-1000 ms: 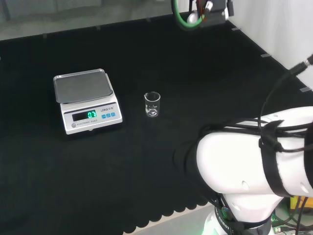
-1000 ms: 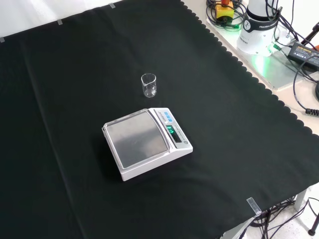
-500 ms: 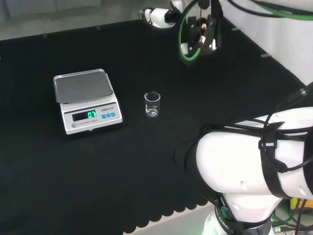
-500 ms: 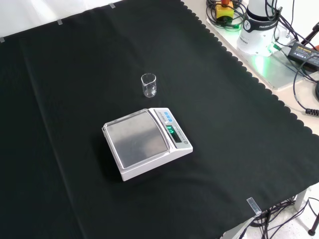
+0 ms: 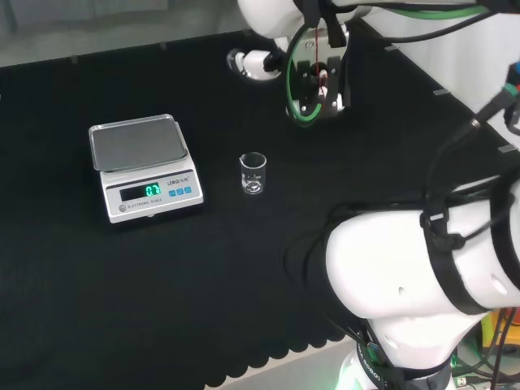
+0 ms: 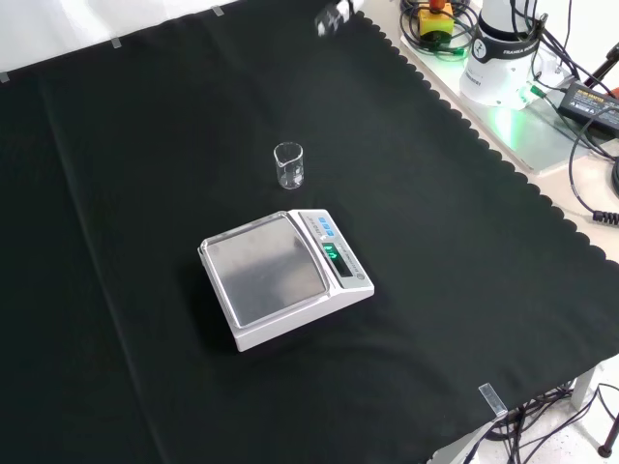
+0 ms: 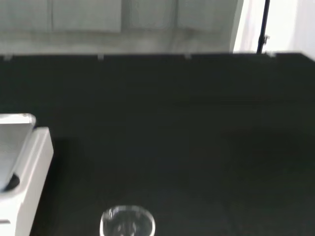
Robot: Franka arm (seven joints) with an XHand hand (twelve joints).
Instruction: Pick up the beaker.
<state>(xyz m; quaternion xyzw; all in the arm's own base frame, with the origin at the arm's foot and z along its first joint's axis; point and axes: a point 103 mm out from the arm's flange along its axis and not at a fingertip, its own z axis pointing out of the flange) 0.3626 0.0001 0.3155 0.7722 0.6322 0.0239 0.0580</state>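
A small clear glass beaker (image 5: 253,173) stands upright and empty-looking on the black cloth, to the right of the scale in the head view. In the front view the beaker (image 6: 288,165) stands just beyond the scale. The hand (image 5: 258,63) hangs in the air well beyond the beaker in the head view, apart from it, with a green cable loop beside it. A blurred bit of the hand (image 6: 333,19) enters at the front view's top edge. Close up in the wrist view, the beaker's rim (image 7: 127,227) shows. How the hand is set I cannot make out.
A white digital scale (image 5: 142,166) with a steel pan and a lit green display stands left of the beaker in the head view; it is also seen as the scale (image 6: 280,275) and the scale (image 7: 22,162). The arm's white links (image 5: 422,284) bulk at the right.
The hand and wrist have come down into the head view from the top and now just enter the front view's top. Beaker and scale have not moved.
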